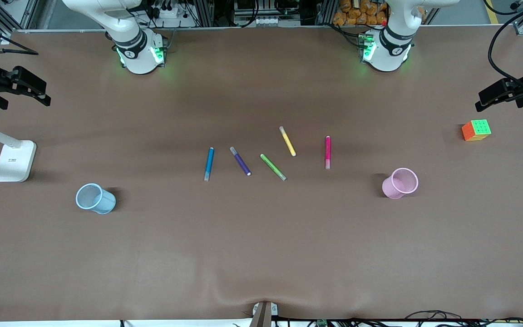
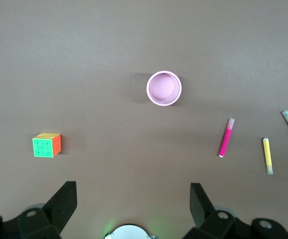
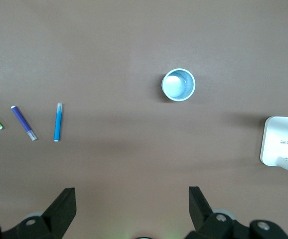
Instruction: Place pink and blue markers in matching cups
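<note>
The blue marker [image 1: 209,163] and the pink marker [image 1: 328,152] lie flat mid-table, at the two ends of a row of pens. The light blue cup [image 1: 95,198] stands upright toward the right arm's end, the light pink cup [image 1: 400,183] toward the left arm's end. Both are empty. My left gripper [image 2: 133,191] hangs open high over the table near its base, with the pink cup [image 2: 164,88] and pink marker [image 2: 226,138] below. My right gripper [image 3: 132,194] is open too, high over its own side, looking down on the blue cup [image 3: 178,84] and blue marker [image 3: 58,122]. Both grippers show in the front view.
Between the two markers lie a purple pen [image 1: 240,161], a green pen [image 1: 273,166] and a yellow pen [image 1: 287,141]. A coloured puzzle cube [image 1: 476,130] sits toward the left arm's end. A white stand base [image 1: 15,161] sits toward the right arm's end, farther from the camera than the blue cup.
</note>
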